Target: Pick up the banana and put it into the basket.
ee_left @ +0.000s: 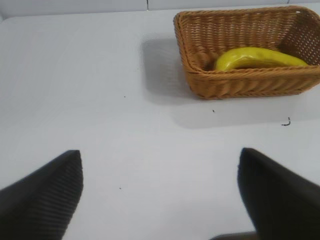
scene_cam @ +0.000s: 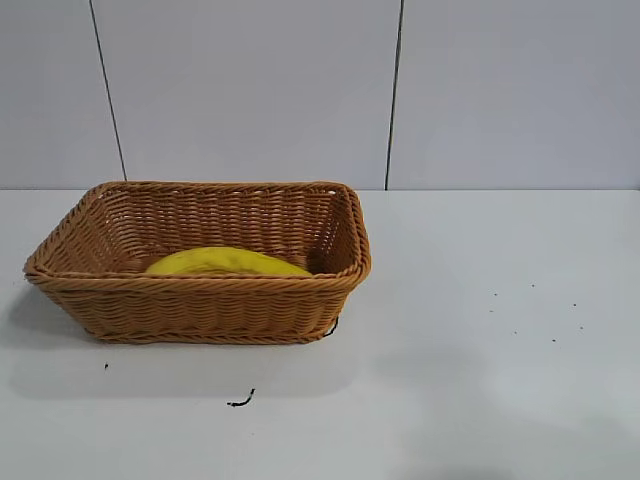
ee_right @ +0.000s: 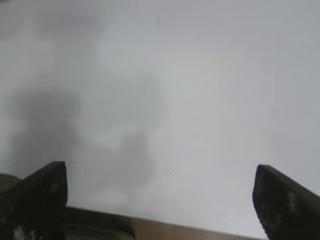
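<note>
The yellow banana (scene_cam: pixel 226 262) lies inside the light brown wicker basket (scene_cam: pixel 200 305) at the table's left. In the left wrist view the banana (ee_left: pixel 260 58) rests in the basket (ee_left: pixel 240 82), curved along its bottom. My left gripper (ee_left: pixel 160 187) is open and empty, well back from the basket over bare table. My right gripper (ee_right: pixel 160 187) is open and empty over bare white table. Neither arm shows in the exterior view.
A small black scrap (scene_cam: pixel 240 401) lies on the white table (scene_cam: pixel 480 380) in front of the basket. Small dark specks (scene_cam: pixel 530 310) dot the table at the right. A grey panelled wall (scene_cam: pixel 300 90) stands behind.
</note>
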Tool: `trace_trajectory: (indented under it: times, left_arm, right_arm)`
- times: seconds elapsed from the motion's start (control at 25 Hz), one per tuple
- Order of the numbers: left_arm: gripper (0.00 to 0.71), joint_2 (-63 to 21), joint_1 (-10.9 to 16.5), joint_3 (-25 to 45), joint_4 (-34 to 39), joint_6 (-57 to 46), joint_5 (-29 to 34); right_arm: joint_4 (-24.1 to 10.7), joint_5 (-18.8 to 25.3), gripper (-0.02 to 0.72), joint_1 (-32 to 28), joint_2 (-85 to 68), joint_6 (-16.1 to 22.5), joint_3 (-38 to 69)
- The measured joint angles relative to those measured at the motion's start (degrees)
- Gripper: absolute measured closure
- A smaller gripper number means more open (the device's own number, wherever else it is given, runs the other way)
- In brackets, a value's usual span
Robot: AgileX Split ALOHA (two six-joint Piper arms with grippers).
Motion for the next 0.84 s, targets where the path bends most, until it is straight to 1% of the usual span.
trace_trajectory:
  times: [0.16,0.84]
  left_arm:
    - [0.075,0.00,0.00,0.00,0.00,0.00,0.00]
    - [0.075,0.00,0.00,0.00,0.00,0.00,0.00]
  right_arm:
    - [0.00,0.00,0.014,0.00,-5.55,0.00,0.00]
    - [-0.01,0.00,0.014,0.00,-5.69,0.00,0.11]
